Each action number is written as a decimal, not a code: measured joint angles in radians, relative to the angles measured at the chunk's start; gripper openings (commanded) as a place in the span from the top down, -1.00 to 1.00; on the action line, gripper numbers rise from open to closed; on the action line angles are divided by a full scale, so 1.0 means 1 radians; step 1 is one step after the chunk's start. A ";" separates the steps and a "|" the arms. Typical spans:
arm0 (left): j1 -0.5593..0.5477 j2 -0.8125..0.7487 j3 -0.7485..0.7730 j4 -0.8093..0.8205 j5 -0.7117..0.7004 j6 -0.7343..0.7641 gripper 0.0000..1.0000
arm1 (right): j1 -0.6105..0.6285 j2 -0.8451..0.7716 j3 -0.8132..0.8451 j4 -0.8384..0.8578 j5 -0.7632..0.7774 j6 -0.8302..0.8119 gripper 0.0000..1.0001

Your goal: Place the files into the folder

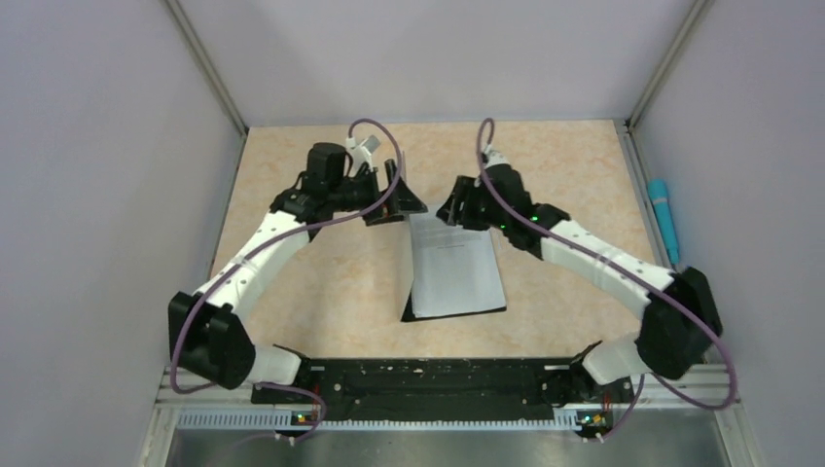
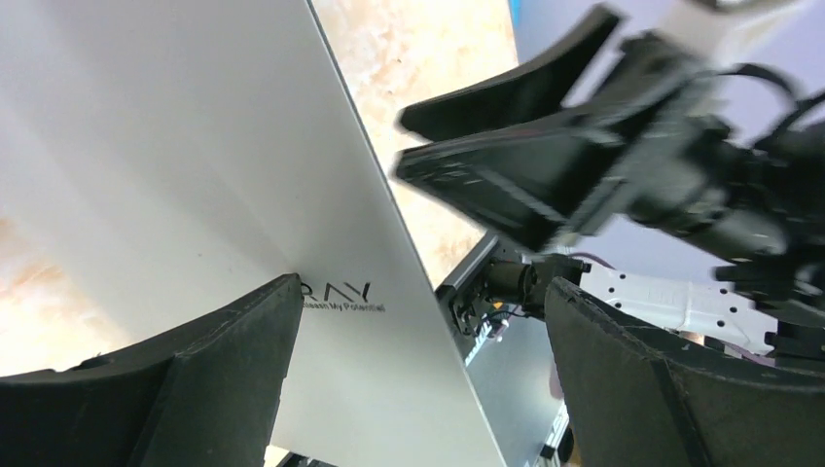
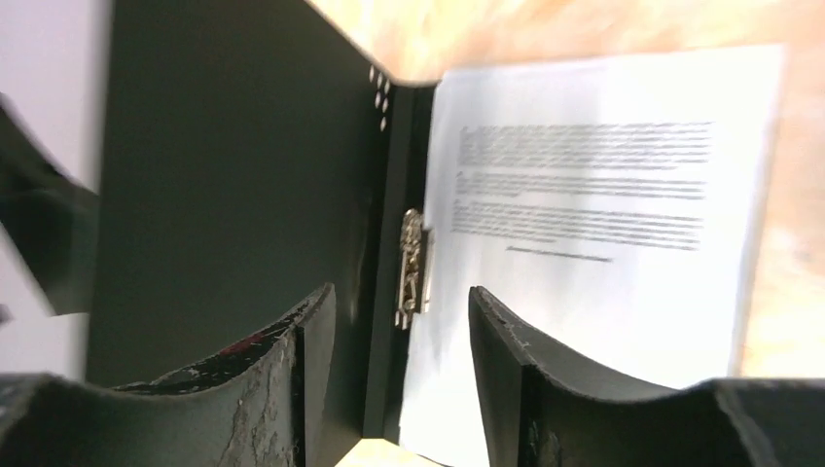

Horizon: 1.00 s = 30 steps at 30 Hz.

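Left fingers (image 2: 214, 379): spread wide with no grip on anything; the folder's raised cover leans on the inner face of one finger and the other finger stands clear of it.
Right fingers (image 3: 292, 389): parted by a moderate gap, holding nothing, poised over the folder's spine.
Metal clip (image 3: 413, 268): on the spine, seen through the gap between the right fingers; whether it pins the sheets cannot be told.
Folder (image 3: 233, 175): open and black inside; one cover stands steeply between the two pairs of fingers, its pale outer face with small dark print turned to the left fingers.
Files (image 3: 603, 224): white sheets with grey print, flat on the folder's lowered half, just beside the clip, beyond the right fingers.
In the way: the raised cover screens the files from the left fingers.
Blue stick (image 1: 664, 219): well apart from both pairs of fingers, outside the right arm, along the wall.
Surface (image 1: 321, 282): beige and mottled.
Room: pale grey-lilac walls (image 1: 97, 146) on three sides, with metal frame posts (image 1: 209, 68) at the far corners.
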 measured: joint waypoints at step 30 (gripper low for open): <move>-0.288 0.272 0.103 0.026 -0.418 0.061 -0.97 | -0.069 -0.359 -0.082 -0.250 0.295 -0.142 -0.56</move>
